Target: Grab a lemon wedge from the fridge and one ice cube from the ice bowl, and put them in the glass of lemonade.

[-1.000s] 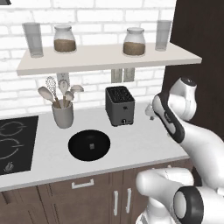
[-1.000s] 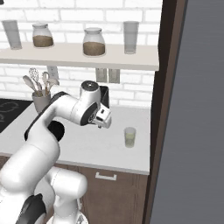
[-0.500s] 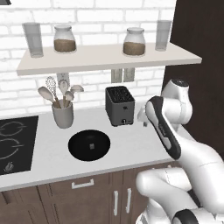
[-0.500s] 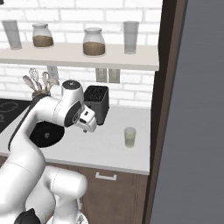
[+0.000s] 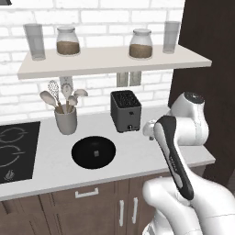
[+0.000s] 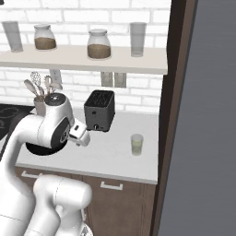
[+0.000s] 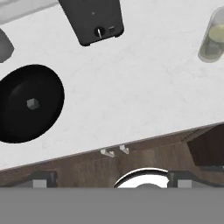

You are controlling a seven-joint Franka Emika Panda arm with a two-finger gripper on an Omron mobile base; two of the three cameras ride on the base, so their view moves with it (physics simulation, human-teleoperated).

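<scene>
On the counter (image 5: 137, 158), the ice bowl (image 5: 93, 152) is sitting with the ice cube (image 5: 95, 153) lying in its middle, the toaster (image 5: 125, 110) standing at its two o'clock and the utensil holder (image 5: 65, 120) at its eleven o'clock, while the stovetop (image 5: 16, 151) is lying at its nine o'clock. The glass of lemonade (image 6: 136, 144) is standing at the toaster's four o'clock, near the counter's right end. Above, the shelf (image 5: 110, 59) is carrying two jars (image 5: 68, 41) between two glasses (image 5: 35, 41).
</scene>
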